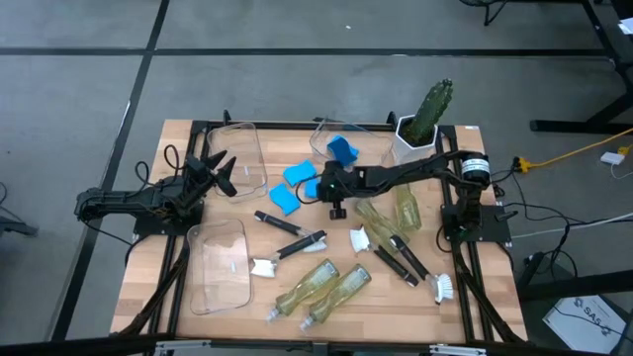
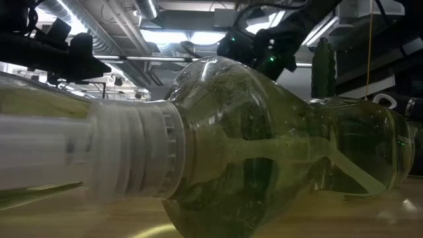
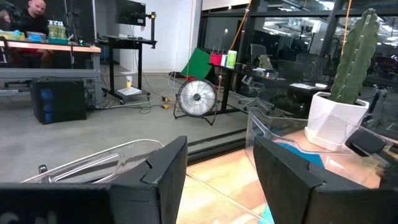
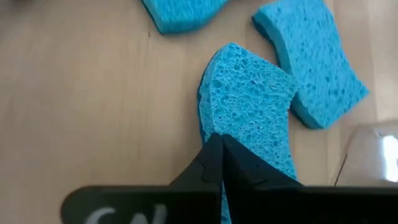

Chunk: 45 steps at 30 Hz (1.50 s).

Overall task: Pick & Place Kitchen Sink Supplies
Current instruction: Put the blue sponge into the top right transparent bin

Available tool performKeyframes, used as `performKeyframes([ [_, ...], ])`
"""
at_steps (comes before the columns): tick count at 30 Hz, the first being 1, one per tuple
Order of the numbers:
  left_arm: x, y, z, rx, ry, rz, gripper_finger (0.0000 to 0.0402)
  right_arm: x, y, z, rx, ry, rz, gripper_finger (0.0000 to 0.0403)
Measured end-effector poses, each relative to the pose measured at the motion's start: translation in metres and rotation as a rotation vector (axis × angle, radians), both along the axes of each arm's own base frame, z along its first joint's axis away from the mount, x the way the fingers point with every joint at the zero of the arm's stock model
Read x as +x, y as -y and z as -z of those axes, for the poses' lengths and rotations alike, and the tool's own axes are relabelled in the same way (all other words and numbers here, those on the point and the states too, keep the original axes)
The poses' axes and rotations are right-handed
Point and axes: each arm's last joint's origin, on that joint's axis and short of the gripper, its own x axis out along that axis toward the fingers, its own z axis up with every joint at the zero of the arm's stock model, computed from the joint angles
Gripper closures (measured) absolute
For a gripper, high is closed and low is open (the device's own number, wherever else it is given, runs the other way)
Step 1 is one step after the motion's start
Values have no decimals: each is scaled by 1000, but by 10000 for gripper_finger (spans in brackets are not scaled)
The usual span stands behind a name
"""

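My right gripper (image 1: 330, 188) reaches over the table's middle and is shut on a bright blue sponge (image 4: 249, 106). Two more sponges (image 4: 311, 62) (image 4: 183, 12) lie flat on the wood beyond it, and another sponge (image 1: 343, 150) sits in the far clear bin (image 1: 326, 129). Soap bottles (image 1: 309, 287) (image 1: 406, 208) lie on their sides, and one bottle (image 2: 264, 145) fills the low view. Black-handled brushes (image 1: 289, 249) (image 1: 415, 265) lie flat near the front. My left gripper (image 1: 220, 174) waits open over the left clear bin (image 1: 247, 148). My right gripper pinches the sponge by one narrow end (image 4: 217, 134) between its two fingers, coming from above and pointing down. The sponge lies roughly flat and sticks out beyond the fingertips (image 4: 236, 155). Whether it is clear of the table I cannot tell.
A green cactus in a white pot (image 1: 420, 124) stands at the far right, close to my right arm. Another clear bin (image 1: 220, 267) lies near the front left. Cables and the arm bases flank the table. Bare wood (image 1: 247, 203) shows between the left bins.
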Motion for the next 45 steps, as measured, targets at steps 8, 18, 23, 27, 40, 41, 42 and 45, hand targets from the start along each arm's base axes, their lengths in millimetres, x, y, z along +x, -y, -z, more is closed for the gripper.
performKeyframes([
  [8, 0, 0, 0, 0, 0, -1, 221, 9, 18, -27, 70, 4, -38, 401],
  [18, 0, 0, 0, 0, 0, 0, 222, -8, 28, -81, 72, 98, -33, 401],
  [23, 0, 0, 0, 0, 0, 0, 221, -23, 37, -106, 67, 153, 11, 402],
  [27, 0, 0, 0, 0, 0, 0, 221, -31, 48, -116, 58, 185, 50, 402],
  [40, 0, 0, 0, 0, 0, 0, 221, -58, 102, -102, 88, 193, 262, 401],
  [41, 0, 0, 0, 0, 0, 0, 221, -60, 105, -98, 89, 196, 280, 401],
  [42, 0, 0, 0, 0, 0, 0, 222, -63, 108, -92, 87, 198, 297, 400],
  [45, 0, 0, 0, 0, 0, 0, 221, -70, 114, -77, 68, 200, 339, 400],
])
